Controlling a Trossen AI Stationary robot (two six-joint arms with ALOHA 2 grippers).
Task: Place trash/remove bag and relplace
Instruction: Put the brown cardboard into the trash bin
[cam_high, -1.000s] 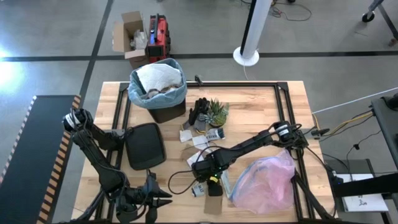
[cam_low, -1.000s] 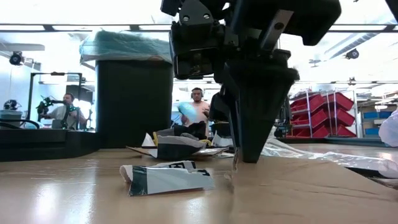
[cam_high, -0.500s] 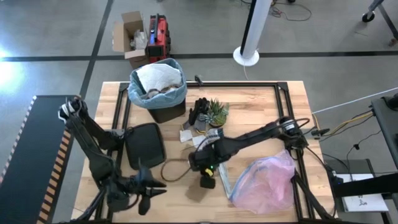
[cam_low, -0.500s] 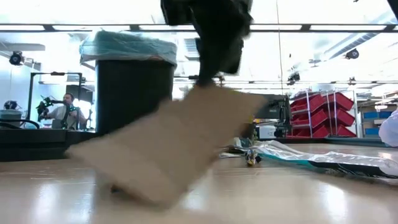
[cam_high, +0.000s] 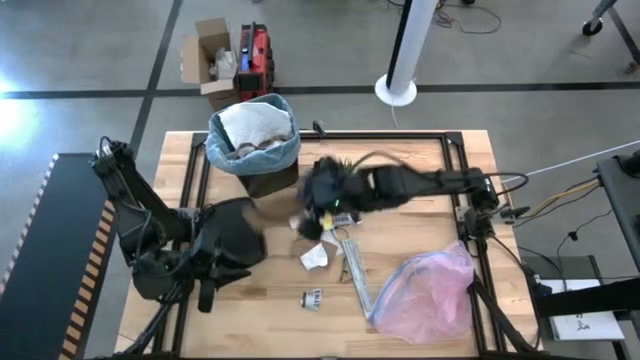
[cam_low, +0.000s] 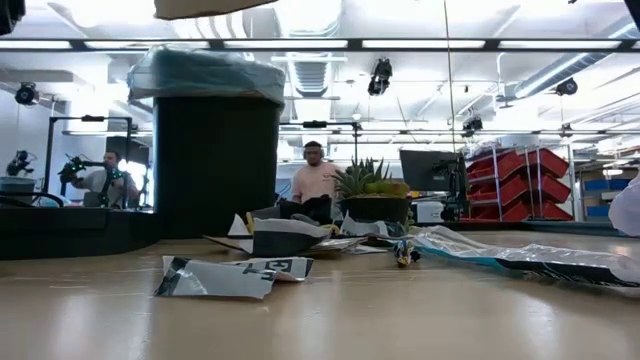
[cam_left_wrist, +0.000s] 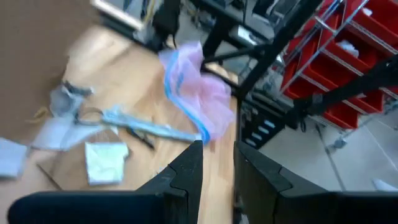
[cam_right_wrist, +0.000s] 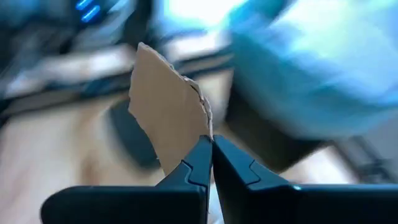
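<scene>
Your table (cam_high: 420, 180) fills the middle of the high view, light wood inside a black frame. Upper left on it stands the dark bin (cam_high: 268, 178), lined with the blue-teal bag (cam_high: 222, 152) folded over its rim and already holding white and brown paper (cam_high: 255, 125); in the low view the bin sits left of centre. Lower right of the high view lies a pinkish translucent plastic bag (cam_high: 425, 292), separate from the bin. Left of centre rests a black rounded lid (cam_high: 232, 235). Your right gripper (cam_high: 322, 190) is blurred at centre, just right of the bin; its wrist view shows the fingers (cam_right_wrist: 200, 163) pinched together on a torn piece of brown cardboard (cam_right_wrist: 168, 115), which stands up from the tips. Your left gripper (cam_left_wrist: 214, 155) hangs at the lower left of the high view, beside the lid, its fingers a narrow gap apart with nothing between them. A green potted plant (cam_low: 372, 180) shows at centre in the low view. Loose trash lies below centre in the high view: a white crumpled scrap (cam_high: 316, 257), a long clear strip (cam_high: 352, 265), and a small printed wrapper (cam_high: 312, 297).
</scene>
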